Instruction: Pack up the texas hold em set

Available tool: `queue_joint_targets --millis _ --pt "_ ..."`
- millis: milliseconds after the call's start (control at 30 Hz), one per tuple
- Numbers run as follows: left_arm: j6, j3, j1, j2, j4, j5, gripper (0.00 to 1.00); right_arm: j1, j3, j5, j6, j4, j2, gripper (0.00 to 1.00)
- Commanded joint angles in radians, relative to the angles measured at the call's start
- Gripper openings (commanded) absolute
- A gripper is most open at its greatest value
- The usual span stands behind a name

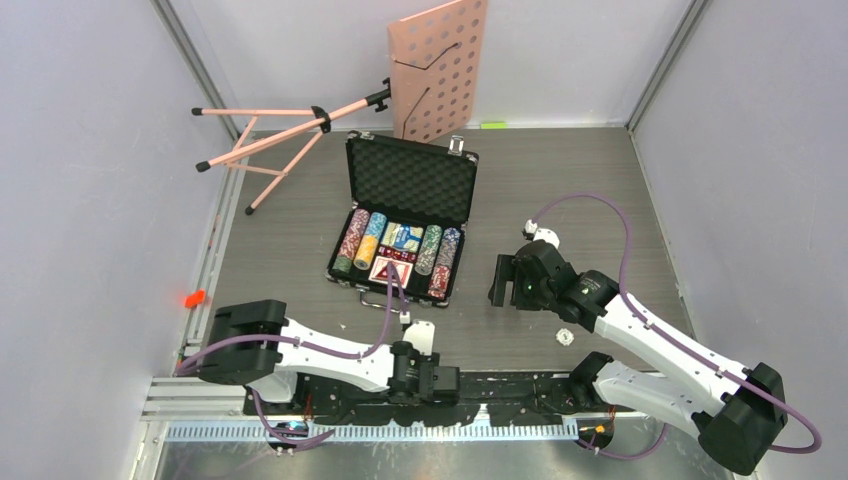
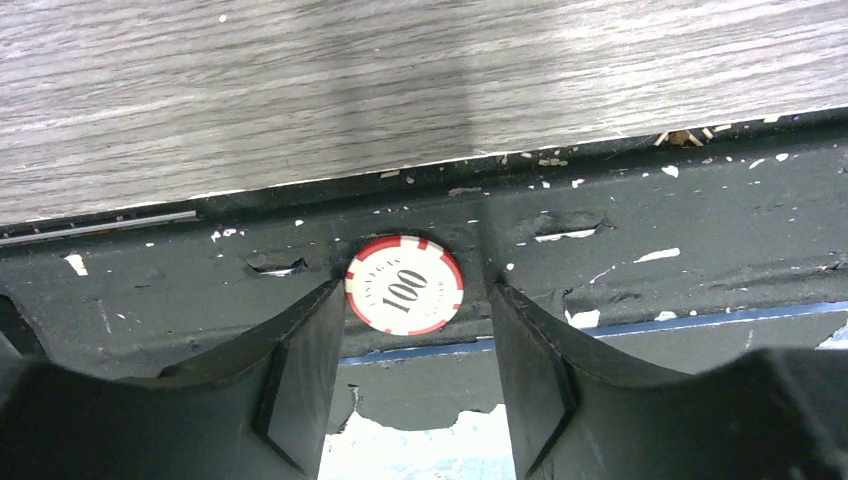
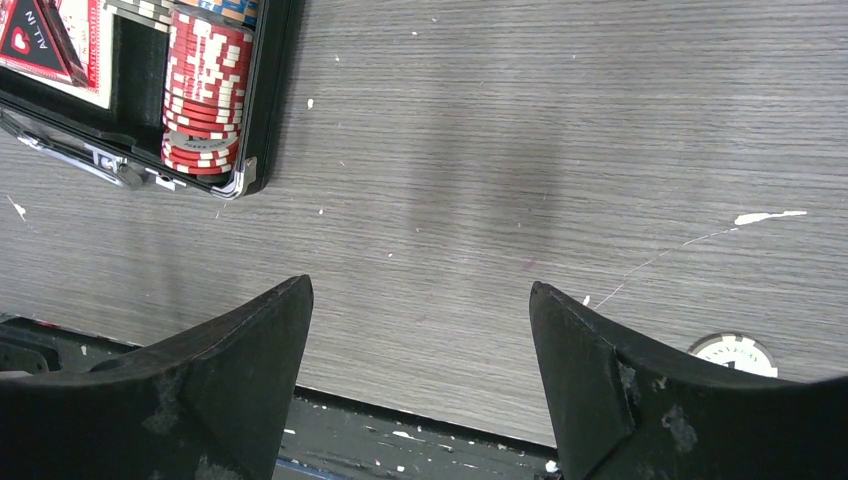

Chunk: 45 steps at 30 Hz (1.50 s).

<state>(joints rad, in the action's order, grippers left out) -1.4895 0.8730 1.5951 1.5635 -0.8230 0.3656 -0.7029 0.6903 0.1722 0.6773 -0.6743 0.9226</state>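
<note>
Left hand is open around a red chip. Next it must squeeze and carry it to the case. Right hand is wide.

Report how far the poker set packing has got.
Done: chip rows and cards sit in the open case. In hand: the left claw straddles a red 100 chip lying on the black base rail, not gripping it. Left: that chip, the white chip on the table by the right arm, then closing the lid.
</note>
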Motion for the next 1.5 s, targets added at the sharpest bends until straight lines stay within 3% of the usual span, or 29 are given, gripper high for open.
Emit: queue_joint_targets --millis 0,267,433,767,1000,1133,1233,1467 --pt "-0.045 -0.054 -0.028 0.047 0.050 0.117 0.56 0.002 0.023 -0.009 -0.027 0.022 -0.009 0.85" --pt "-0.056 -0.037 -0.030 0.082 0.018 0.117 0.46 0.003 0.018 -0.029 -0.029 0.028 -0.011 0.85" --pt "-0.039 -0.022 -0.040 0.029 -0.015 0.157 0.32 0.003 0.013 -0.034 -0.026 0.028 -0.016 0.85" --pt "0.181 -0.025 -0.100 -0.200 0.069 0.147 0.32 0.005 0.030 -0.070 -0.008 0.031 0.017 0.83" --pt "0.339 -0.105 -0.147 -0.323 0.180 0.160 0.32 0.005 0.066 -0.368 0.005 0.107 0.091 0.70" --pt "0.580 -0.241 -0.176 -0.439 0.485 0.092 0.25 0.005 0.071 -0.614 0.031 0.197 0.170 0.64" --pt "0.698 -0.296 -0.182 -0.516 0.602 0.088 0.25 0.005 0.062 -0.780 0.063 0.283 0.243 0.57" --pt "0.959 -0.327 -0.185 -0.566 0.716 0.032 0.24 -0.021 0.080 -0.831 0.076 0.337 0.342 0.39"
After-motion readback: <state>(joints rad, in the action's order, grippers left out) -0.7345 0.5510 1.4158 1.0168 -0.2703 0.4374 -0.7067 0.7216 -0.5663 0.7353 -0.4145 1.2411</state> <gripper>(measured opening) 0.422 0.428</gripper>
